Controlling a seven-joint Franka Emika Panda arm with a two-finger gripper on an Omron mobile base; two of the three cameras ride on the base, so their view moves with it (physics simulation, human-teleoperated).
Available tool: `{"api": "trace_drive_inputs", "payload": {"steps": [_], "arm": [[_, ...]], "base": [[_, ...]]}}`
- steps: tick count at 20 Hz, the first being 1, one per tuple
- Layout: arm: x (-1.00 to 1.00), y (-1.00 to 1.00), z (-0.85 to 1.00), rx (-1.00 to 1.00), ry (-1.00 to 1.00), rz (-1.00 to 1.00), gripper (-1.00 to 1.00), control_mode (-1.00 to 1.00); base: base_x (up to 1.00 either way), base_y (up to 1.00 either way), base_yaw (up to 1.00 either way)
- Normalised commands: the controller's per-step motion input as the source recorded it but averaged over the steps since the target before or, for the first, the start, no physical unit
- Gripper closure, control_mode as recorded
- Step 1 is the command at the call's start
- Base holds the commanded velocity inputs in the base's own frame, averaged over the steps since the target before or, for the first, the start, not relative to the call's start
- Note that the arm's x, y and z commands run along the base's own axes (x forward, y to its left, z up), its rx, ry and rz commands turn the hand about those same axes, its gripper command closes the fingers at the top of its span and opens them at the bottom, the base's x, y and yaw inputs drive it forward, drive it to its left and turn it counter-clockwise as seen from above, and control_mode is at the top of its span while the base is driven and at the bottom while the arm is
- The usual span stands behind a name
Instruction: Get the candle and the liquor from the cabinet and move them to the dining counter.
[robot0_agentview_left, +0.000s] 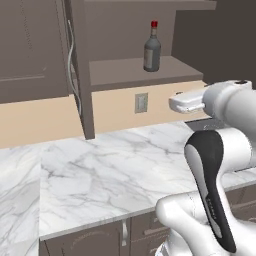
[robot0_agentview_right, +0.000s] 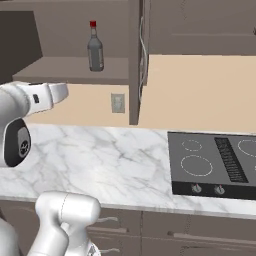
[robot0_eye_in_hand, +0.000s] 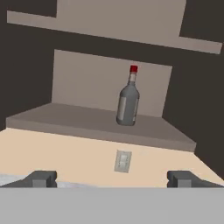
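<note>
The liquor (robot0_agentview_left: 152, 49) (robot0_agentview_right: 95, 47) (robot0_eye_in_hand: 128, 100), a grey-brown bottle with a red cap, stands upright on the lower shelf of the open cabinet (robot0_agentview_left: 145, 74) (robot0_agentview_right: 60, 67) (robot0_eye_in_hand: 87, 120). My gripper (robot0_eye_in_hand: 113, 179) is open with nothing between its fingertips (robot0_eye_in_hand: 41, 178). It sits below and in front of the shelf, short of the bottle and pointing toward it. In the left base view the gripper (robot0_agentview_left: 175, 103) hangs just under the shelf's front edge, to the bottle's right. The candle and the dining counter are out of view.
A plain marble worktop (robot0_agentview_left: 100, 170) runs under the cabinet, with a black cooktop (robot0_agentview_right: 215, 162) at its right. A wall outlet (robot0_agentview_left: 141, 102) sits below the shelf. The open cabinet door (robot0_agentview_left: 77, 65) juts out edge-on with its silver handle. Low cupboards (robot0_agentview_right: 165, 232) line the front.
</note>
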Motion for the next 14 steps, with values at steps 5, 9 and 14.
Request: {"api": "trace_drive_inputs", "payload": {"steps": [5, 9, 14], "arm": [[0.03, -0.25, 0.63, 0.01, -0.07, -0.06, -1.0, -1.0], [0.2, -0.02, 0.5, 0.02, 0.0, -0.07, -1.0, -1.0], [0.37, 0.0, 0.31, 0.01, 0.02, -0.02, -1.0, -1.0]], "base": [[0.0, 0.0, 0.0], [0.0, 0.0, 0.0], [0.0, 0.0, 0.0]]}}
